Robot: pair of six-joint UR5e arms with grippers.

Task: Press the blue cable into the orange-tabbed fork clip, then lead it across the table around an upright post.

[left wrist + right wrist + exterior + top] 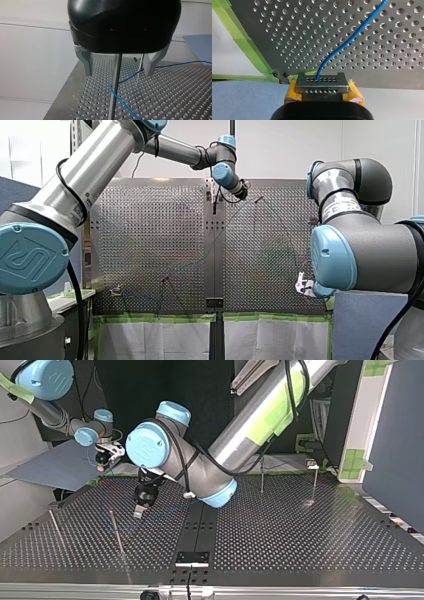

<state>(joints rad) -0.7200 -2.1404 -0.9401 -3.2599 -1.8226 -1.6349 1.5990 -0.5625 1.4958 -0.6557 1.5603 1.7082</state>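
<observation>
The thin blue cable bends round an upright metal post that stands between the metal fingers of my left gripper. That black gripper is open and holds nothing. In the top view it hangs just above the table, next to a post. My right gripper, with yellow pads, is shut on the blue cable past the table's taped corner. A small clip sits at the top view's far right; its orange tab does not show.
More thin posts rise from the perforated table. Green tape lines its edge. My left arm's bulky elbow leans over the middle of the table. A blue board lies beyond the table near my right gripper.
</observation>
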